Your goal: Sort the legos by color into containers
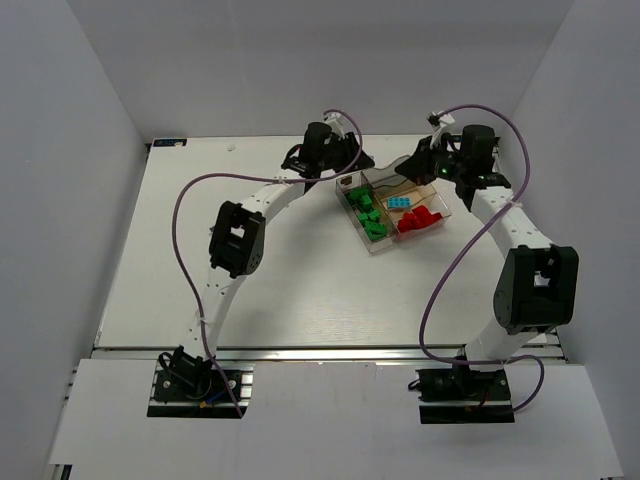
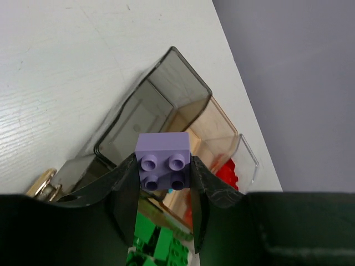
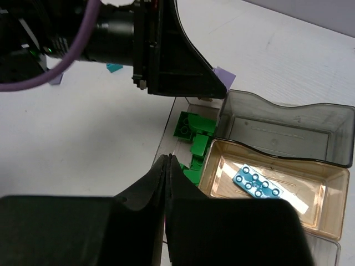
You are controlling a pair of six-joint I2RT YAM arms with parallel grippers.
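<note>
My left gripper [image 2: 163, 168] is shut on a light purple lego [image 2: 163, 159], studs toward the camera, held above the clear tray's [image 1: 383, 246] empty grey compartment [image 2: 151, 108]. Green legos [image 1: 366, 213] fill the long narrow section. One cyan-blue plate [image 3: 257, 183] lies in the amber compartment [image 3: 310, 208], and red legos [image 1: 420, 220] sit in the section beside it. My right gripper [image 3: 168, 161] hovers shut over the tray's grey and amber side with nothing between its fingers. In the top view the left gripper [image 1: 358, 162] and the right gripper [image 1: 405, 172] meet over the tray's far end.
A small cyan piece [image 3: 115, 67] and a purple piece [image 3: 55, 78] lie on the white table beyond the left gripper. The side walls of the cell rise close on the left and right. The tray sits right of the table's middle.
</note>
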